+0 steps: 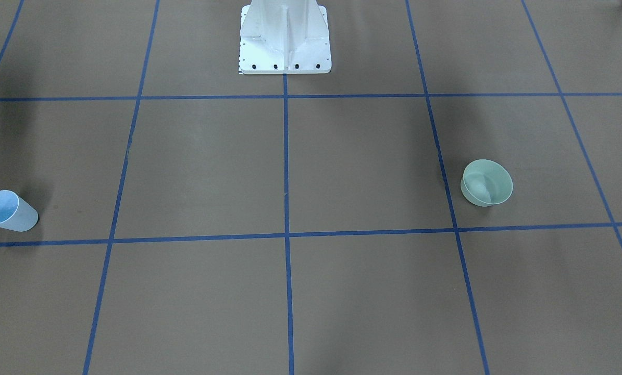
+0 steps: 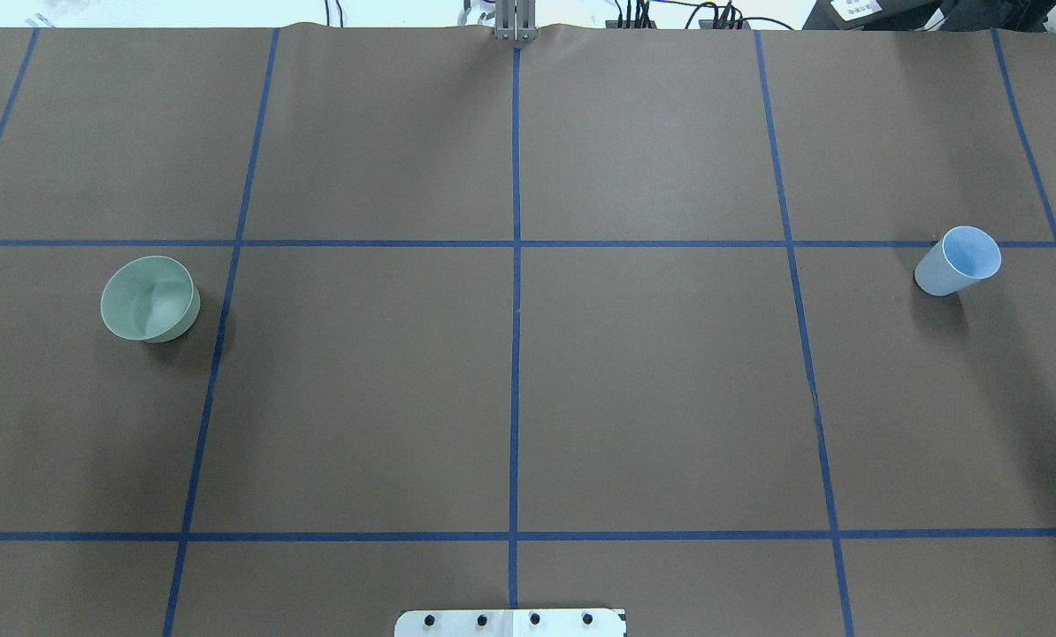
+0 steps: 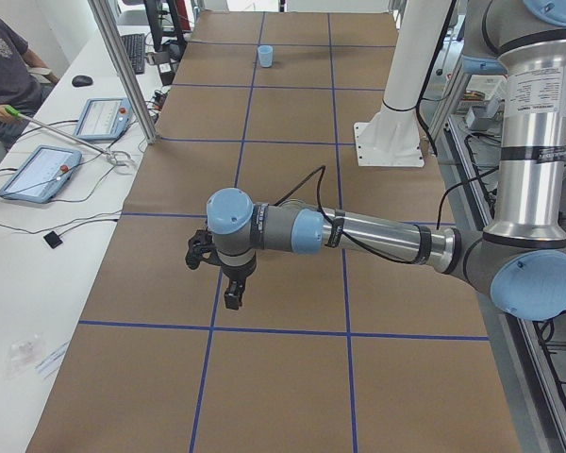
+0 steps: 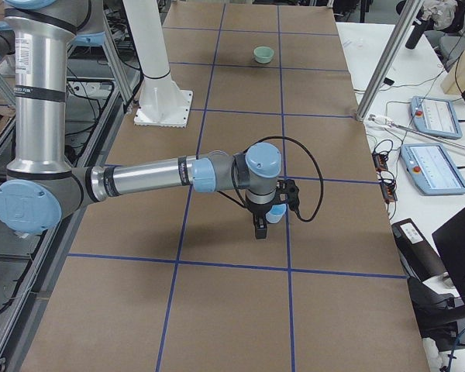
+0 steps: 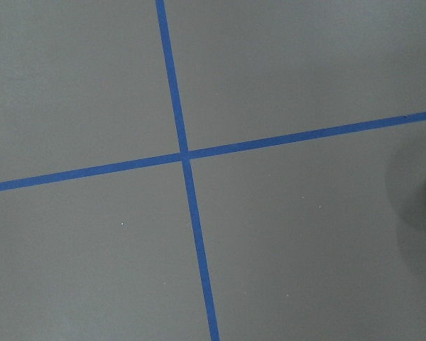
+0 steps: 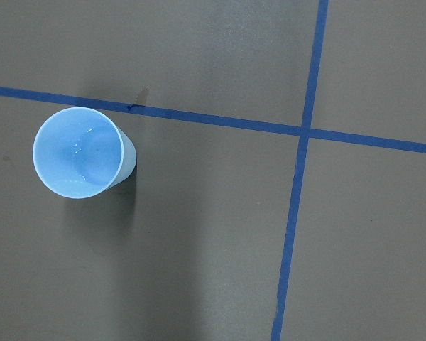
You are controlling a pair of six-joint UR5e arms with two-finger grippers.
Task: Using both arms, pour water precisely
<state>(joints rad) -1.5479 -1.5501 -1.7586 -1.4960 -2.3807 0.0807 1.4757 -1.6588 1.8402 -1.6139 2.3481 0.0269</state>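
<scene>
Cup (image 6: 78, 153): upright, axis vertical; below and just beside right gripper (image 4: 260, 230); finger spread cannot be told
Bowl (image 2: 149, 298): near left gripper (image 3: 233, 300); spread likewise cannot be told

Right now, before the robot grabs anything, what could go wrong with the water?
1. The blue cup seems to hold water and stands alone. A crooked grab by the right end effector might tip it.
2. The green bowl stands far from the cup, so water could slosh out on the way over.
</scene>
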